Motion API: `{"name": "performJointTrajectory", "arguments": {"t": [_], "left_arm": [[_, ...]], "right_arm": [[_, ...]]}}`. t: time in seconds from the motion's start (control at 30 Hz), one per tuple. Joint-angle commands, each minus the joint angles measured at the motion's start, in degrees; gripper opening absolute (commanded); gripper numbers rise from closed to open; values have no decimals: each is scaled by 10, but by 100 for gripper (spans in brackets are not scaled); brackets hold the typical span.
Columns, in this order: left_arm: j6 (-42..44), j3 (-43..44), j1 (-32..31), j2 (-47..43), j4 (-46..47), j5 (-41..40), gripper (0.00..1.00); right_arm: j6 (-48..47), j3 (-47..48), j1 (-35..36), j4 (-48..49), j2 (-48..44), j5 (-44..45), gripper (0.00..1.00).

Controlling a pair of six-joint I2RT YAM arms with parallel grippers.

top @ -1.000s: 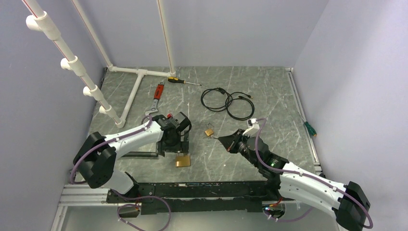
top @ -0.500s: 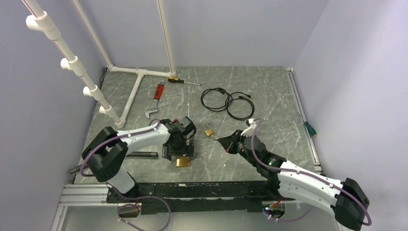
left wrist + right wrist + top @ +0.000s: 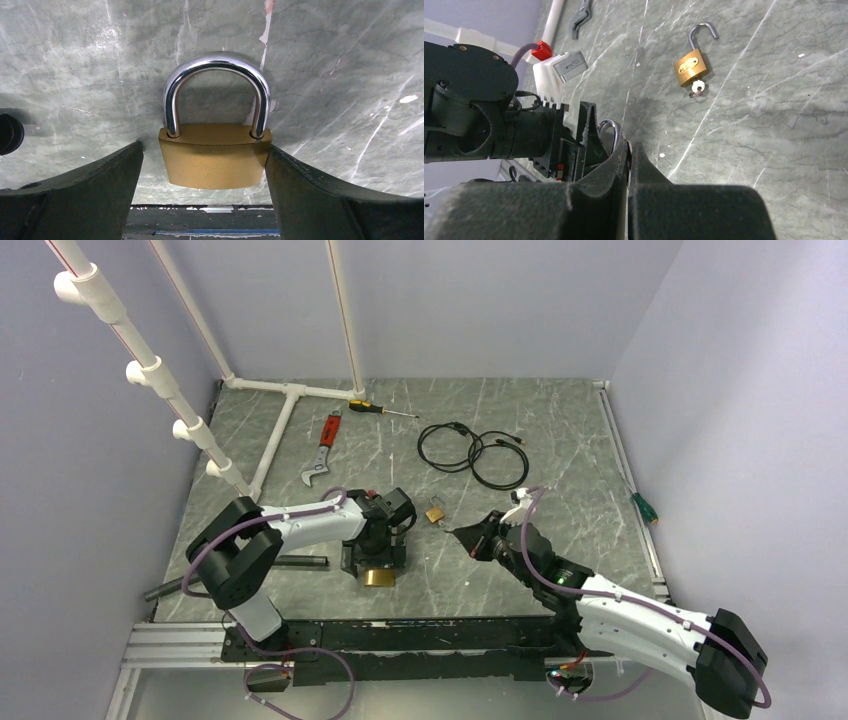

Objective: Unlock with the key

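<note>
Straddling the large brass padlock, your left gripper has its jaws nearly full wide. One finger sits on each side of the brass body and the right-hand one about touches its corner. Nothing is clamped yet.

A second ago this gripper hung a little higher, roughly above the padlock. It has since come down over it, and the jaws have just begun to narrow. Judgement: you are bracing the lock body for the key.

The shackle is seated, and the padlock lies flat on the marble tabletop.

Your right gripper, right of the padlock, is pressed shut; anything held, cannot tell.

Beyond and right of the padlock lies a smaller padlock, sprung open, with what looks like a key in it.
</note>
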Motion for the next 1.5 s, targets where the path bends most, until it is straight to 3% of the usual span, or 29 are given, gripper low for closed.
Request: {"name": "performJointTrajectory", "arguments": {"t": [0.0, 0.13, 0.3, 0.4, 0.57, 0.7, 0.9, 0.97, 1.03, 1.13, 1.4, 1.47], "left_arm": [[-52, 5, -9, 23, 16, -14, 93], [-75, -11, -11, 26, 55, -4, 83], [-62, -13, -8, 5, 85, -15, 48], [-49, 18, -1, 11, 71, -20, 33], [-43, 50, 14, 25, 97, 4, 27], [-60, 48, 50, 26, 133, 47, 29], [-130, 7, 99, 16, 198, 88, 46], [-145, 7, 99, 15, 200, 78, 54], [-151, 5, 99, 11, 207, 69, 72], [-124, 7, 99, 7, 203, 58, 82], [-109, 13, 84, 5, 150, 42, 87], [-101, 32, 67, 14, 113, 5, 87]], "right_arm": [[-4, -5, 2, 19, -13, 14, 0], [-6, -9, 1, 8, -30, 21, 0], [-11, -10, 1, -10, -48, 30, 0], [-14, -9, 1, -19, -56, 36, 0], [-21, -7, 1, -32, -65, 52, 0], [-26, -5, 1, -46, -72, 67, 0], [-34, -2, 1, -62, -78, 88, 0], [-36, -1, 2, -62, -76, 92, 0], [-38, -1, 1, -60, -74, 95, 0], [-40, 5, 2, -62, -67, 96, 0], [-41, 4, 1, -56, -59, 96, 0], [-40, 5, 1, -58, -57, 95, 0]]}}
